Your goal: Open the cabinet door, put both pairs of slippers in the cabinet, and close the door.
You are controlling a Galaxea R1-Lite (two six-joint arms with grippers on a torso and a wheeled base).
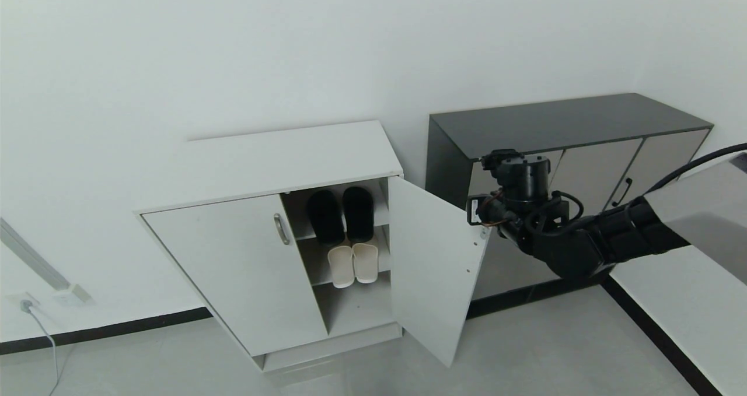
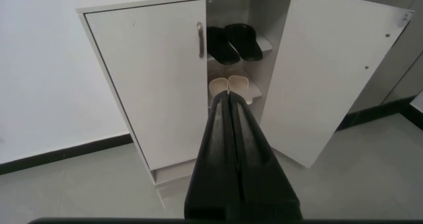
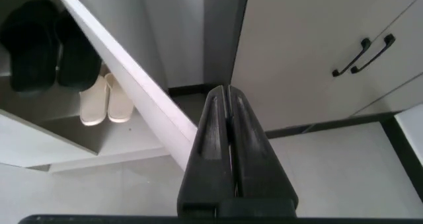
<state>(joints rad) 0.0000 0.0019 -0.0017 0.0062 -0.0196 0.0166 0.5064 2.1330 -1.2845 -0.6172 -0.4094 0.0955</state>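
Observation:
The white cabinet point(image 1: 280, 163) stands against the wall with its right door point(image 1: 435, 256) swung open and its left door point(image 1: 233, 267) closed. A black pair of slippers point(image 1: 341, 212) lies on the upper shelf and a white pair point(image 1: 352, 263) on the shelf below. My right gripper point(image 1: 477, 210) is beside the open door's outer edge, behind the door, fingers shut on nothing point(image 3: 228, 95). In the right wrist view the door's edge point(image 3: 139, 95) runs just ahead of it. My left gripper point(image 2: 229, 97) is shut and empty, facing the open compartment from some distance, with both pairs point(image 2: 231, 42) point(image 2: 231, 86) ahead.
A dark grey sideboard point(image 1: 572, 122) with handled doors stands right of the cabinet, close behind the open door. A white counter point(image 1: 688, 291) runs along the right. A wall socket with a cable point(image 1: 23, 302) sits low at the far left. Bare floor lies in front.

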